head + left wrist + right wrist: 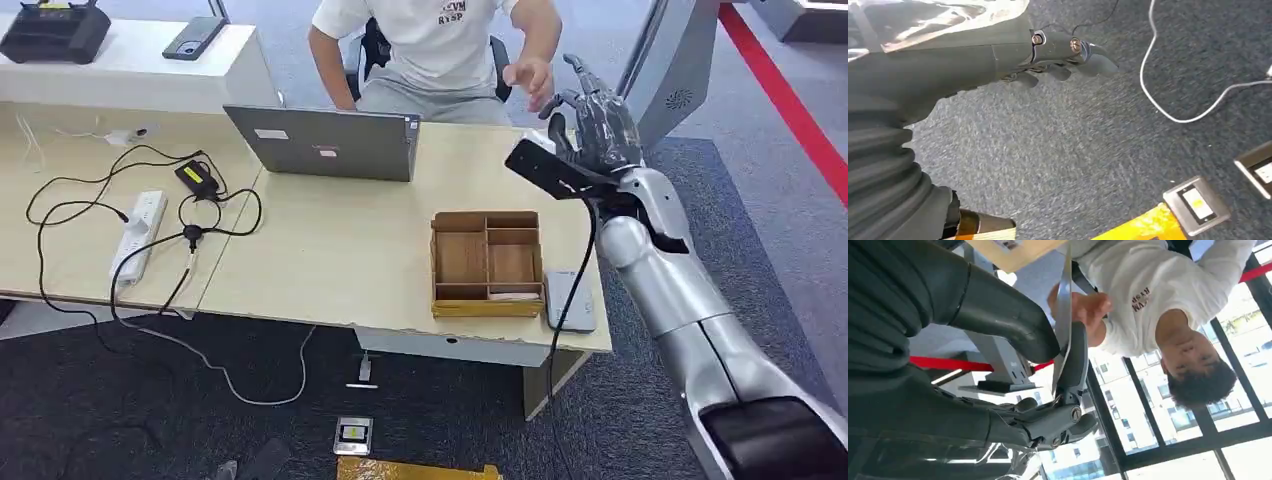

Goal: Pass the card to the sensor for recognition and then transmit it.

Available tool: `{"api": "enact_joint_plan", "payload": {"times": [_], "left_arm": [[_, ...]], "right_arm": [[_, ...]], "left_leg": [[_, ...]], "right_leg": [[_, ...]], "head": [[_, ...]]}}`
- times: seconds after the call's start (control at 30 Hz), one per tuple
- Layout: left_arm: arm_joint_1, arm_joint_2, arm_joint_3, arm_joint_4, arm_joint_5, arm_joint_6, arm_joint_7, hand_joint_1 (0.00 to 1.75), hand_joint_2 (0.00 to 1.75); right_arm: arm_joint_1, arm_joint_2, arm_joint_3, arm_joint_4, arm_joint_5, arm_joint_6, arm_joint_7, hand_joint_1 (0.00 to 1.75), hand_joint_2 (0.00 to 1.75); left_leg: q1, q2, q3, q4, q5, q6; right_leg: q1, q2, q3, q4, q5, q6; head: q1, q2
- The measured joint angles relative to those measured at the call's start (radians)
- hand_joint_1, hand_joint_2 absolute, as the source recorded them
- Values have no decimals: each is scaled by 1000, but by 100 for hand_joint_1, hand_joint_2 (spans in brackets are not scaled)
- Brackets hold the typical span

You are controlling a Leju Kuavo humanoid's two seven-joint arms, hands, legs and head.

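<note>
A: Where do we see the right hand (592, 120)?

B: Upper right of the head frame, raised on a bent silver arm above the desk's (340, 250) far right corner, fingers pointing up toward the person (440, 45) seated behind the desk.

A: And the fingers?

B: In the right wrist view we see the thick thumb (1013, 325) and a dark finger (1075, 360) pinching the card (1063, 315), a thin pale sheet seen edge-on. The person's hand (1083, 307) sits right at the card's far end; we cannot tell whether it touches.

A: The left hand (1058, 55)?

B: In the upper part of its wrist frame, over blue carpet, fingers loosely curled with nothing in them that we can see. Its ribbed cover hides much of the frame's left.

A: What do we count on the desk?

B: One laptop (325, 142), one wooden tray (487, 262) with compartments, one grey sensor (569, 300) just right of the tray, one power strip (138, 235) at left
</note>
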Motion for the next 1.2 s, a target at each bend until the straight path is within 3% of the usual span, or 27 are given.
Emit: {"api": "enact_joint_plan", "payload": {"times": [0.17, 0.2, 0.5, 0.8, 0.83, 0.87, 0.9, 1.07, 1.2], "left_arm": [[-16, 0, -16, 0, -19, 0, 4, 0, 175], [-18, 0, -18, 0, -20, 0, 5, 0, 0], [-25, 2, -31, 0, -25, -9, 22, 0, 0], [-17, 6, -32, 0, -10, -3, 32, 0, 0], [-14, 6, -32, 0, -7, 0, 29, 0, 0], [-10, 6, -32, 0, -3, 3, 27, 0, 0], [-8, 6, -32, 0, 1, 4, 24, 0, 0], [1, 6, -31, 0, 8, 9, 19, 0, 0], [8, 6, -31, 0, 6, 10, 19, 0, 0]], "right_arm": [[-123, 66, 13, 163, 38, 2, 5, 175, 175], [-135, 77, 15, 182, 44, 2, 8, 175, 175], [-195, 174, 49, 326, 109, 39, 83, 175, 175], [-196, 230, 87, 401, 149, 56, 147, 175, 175], [-196, 234, 90, 408, 151, 56, 150, 166, 175], [-196, 237, 92, 413, 151, 56, 153, 65, 175], [-196, 240, 94, 418, 151, 55, 158, 0, 175], [-196, 247, 102, 439, 159, 44, 162, 0, 175], [-197, 248, 108, 455, 162, -10, 145, 0, 175]], "left_leg": [[0, 0, 0, 0, 0, 0], [0, 0, 0, 0, 0, 0], [0, 0, 0, 0, 0, 0], [0, 0, 0, 0, 0, 0], [0, 0, 0, 0, 0, 0], [0, 0, 0, 0, 0, 0], [0, 0, 0, 0, 0, 0], [0, 0, 0, 0, 0, 0], [0, 0, 0, 0, 0, 0]], "right_leg": [[0, 0, 0, 0, 0, 0], [0, 0, 0, 0, 0, 0], [0, 0, -1, 0, 0, 0], [0, 0, -1, 0, 0, 0], [0, 0, -1, 0, 0, 0], [0, 0, -1, 0, 0, 0], [0, 0, -1, 0, 0, 0], [0, 0, -1, 0, 0, 0], [0, 0, -1, 0, 0, 0]], "head": [[0, 0], [-1, 0], [-1, 0], [-1, 0], [0, 0], [-1, 0], [0, 0], [-1, 0], [0, 0]]}}
